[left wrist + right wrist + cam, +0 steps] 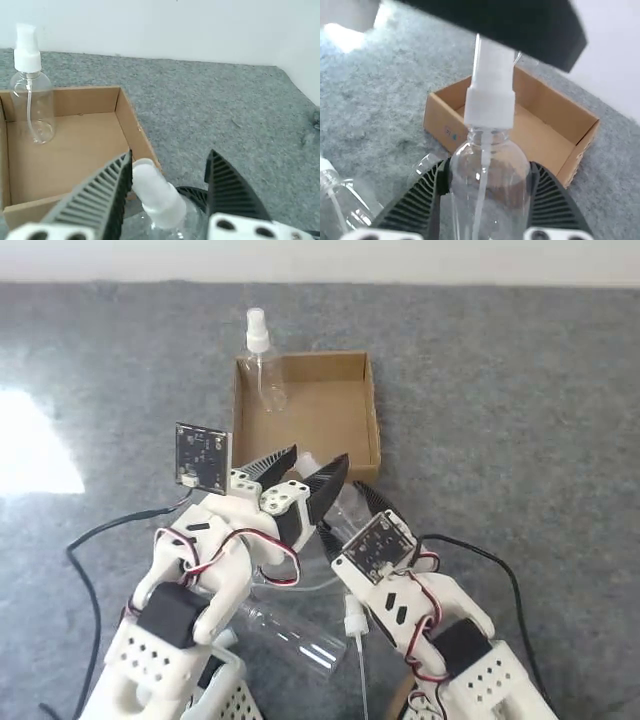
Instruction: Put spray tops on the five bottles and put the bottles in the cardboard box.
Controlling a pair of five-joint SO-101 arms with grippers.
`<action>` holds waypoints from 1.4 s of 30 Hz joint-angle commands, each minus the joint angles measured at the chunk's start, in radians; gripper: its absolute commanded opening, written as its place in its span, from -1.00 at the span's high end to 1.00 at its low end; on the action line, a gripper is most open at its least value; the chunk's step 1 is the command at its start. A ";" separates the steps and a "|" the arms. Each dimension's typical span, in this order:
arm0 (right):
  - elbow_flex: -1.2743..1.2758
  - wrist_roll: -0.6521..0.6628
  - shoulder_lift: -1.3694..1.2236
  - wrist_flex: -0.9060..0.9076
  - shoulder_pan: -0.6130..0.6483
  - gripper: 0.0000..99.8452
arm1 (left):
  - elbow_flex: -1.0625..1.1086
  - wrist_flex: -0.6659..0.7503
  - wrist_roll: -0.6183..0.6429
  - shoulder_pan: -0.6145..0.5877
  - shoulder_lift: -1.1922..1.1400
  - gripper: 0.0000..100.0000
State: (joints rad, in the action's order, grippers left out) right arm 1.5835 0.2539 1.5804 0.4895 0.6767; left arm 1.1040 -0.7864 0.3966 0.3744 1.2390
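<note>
The right fingers (pixel 432 187) are clamped on the clear body of a bottle (pixel 487 190), one on each side and both touching it. The bottle is held off the counter (pixel 520 390), between the two arms and just near of the box (pixel 372 410). A white spray top (pixel 489 100) sits on its neck, with the dip tube running down inside.

The left fingers (pixel 117 180) are spread wide around that top. One rests against its side and the other stands well apart, so they grasp nothing.

Beyond them the cardboard box lies open. A capped bottle (pixel 266 370) stands upright in its far left corner.

Near the arm bases a bare bottle (pixel 290 630) lies on its side. A loose top (pixel 352 625) with a long tube lies just to its right.

The step in hand looks like capping the second bottle. Whether the top is screwed tight cannot be told. If it is loose, the left fingers must close on it and twist. If it is tight, they should draw clear so the right arm can carry the bottle forward over the near wall and stand it upright beside the first one.
</note>
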 commanded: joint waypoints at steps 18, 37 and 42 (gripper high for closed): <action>0.028 -0.011 0.225 0.097 -0.005 0.78 | -0.053 -0.101 -0.006 -0.129 0.262 0.55; 0.000 -0.014 0.236 0.096 -0.005 0.78 | 0.136 0.068 -0.026 -0.258 0.428 0.55; -0.020 -0.018 0.236 0.096 -0.005 0.78 | 0.139 0.069 -0.026 -0.253 0.423 0.55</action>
State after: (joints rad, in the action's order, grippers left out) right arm 1.6249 0.2539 1.7921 0.5861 0.6782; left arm 1.2467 -0.7480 0.3798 0.1212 1.6886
